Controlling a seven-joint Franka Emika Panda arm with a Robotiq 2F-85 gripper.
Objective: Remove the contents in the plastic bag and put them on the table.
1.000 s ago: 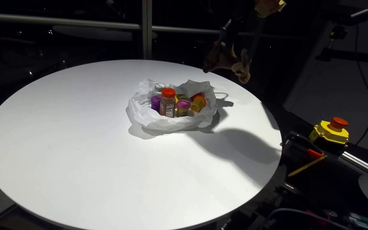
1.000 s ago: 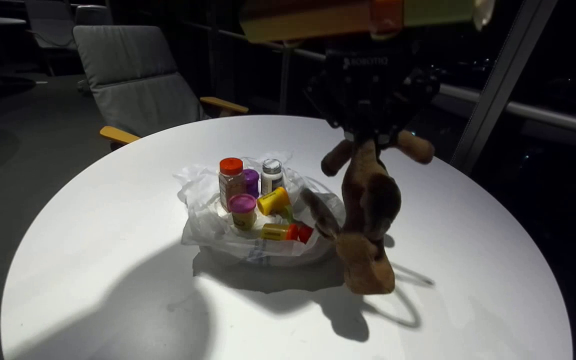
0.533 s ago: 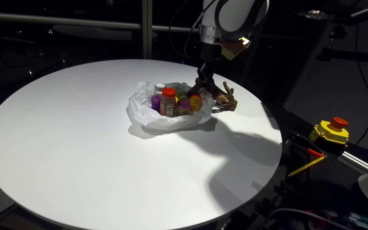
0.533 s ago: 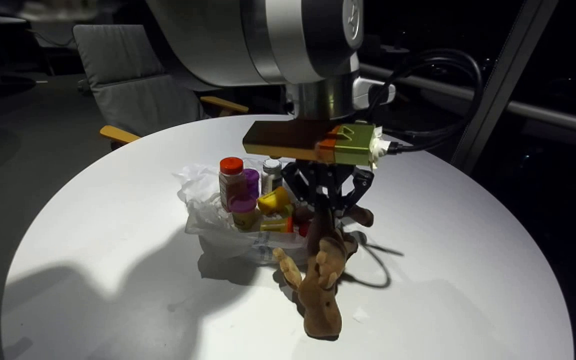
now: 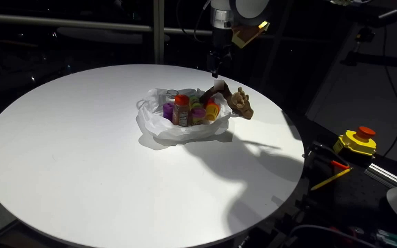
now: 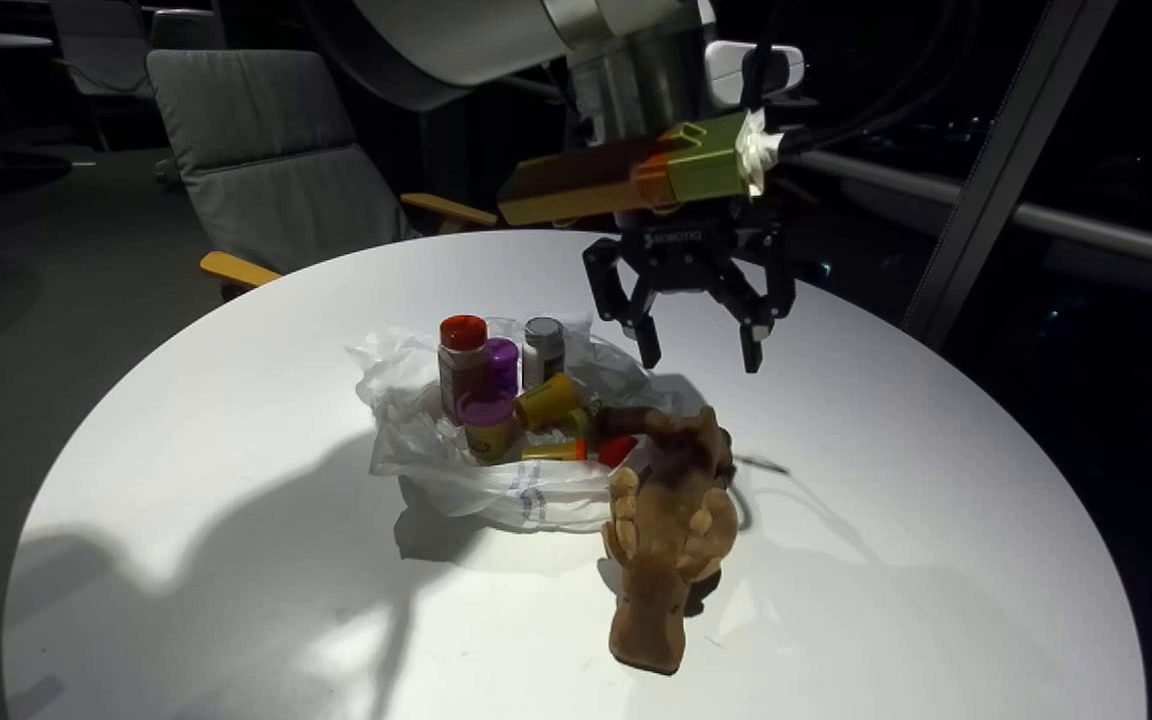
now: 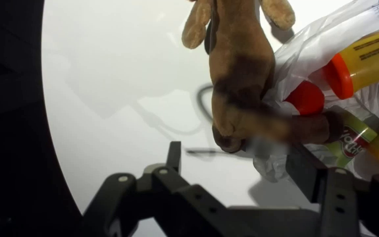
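My claw (image 6: 701,352) hangs above the tabletop (image 6: 886,640) with its fingers spread wide, and in an exterior view a gap shows between them and the toy (image 6: 661,540) beneath. The toy lies half beside, half over the bag (image 6: 476,495): its head is down on the tabletop, and one leg reaches across the bag's edge. The bag sits open, its rim crumpled.

Inside, I make out a jar (image 5: 181,117) standing upright with an orange-red cap, a purple container (image 5: 168,111) next to it, and a white bottle (image 6: 543,365) near both. A pink-lidded tub (image 6: 488,438) stands upright, a yellow tub (image 6: 548,402) is tilted, and a red-lidded tub (image 7: 373,59) lies on its side. My wrist view also gives me a green tub (image 7: 352,140), overlapped by the toy's leg, and a red thing (image 7: 308,98) I cannot identify.

Beyond the tabletop stands a chair (image 6: 256,150).
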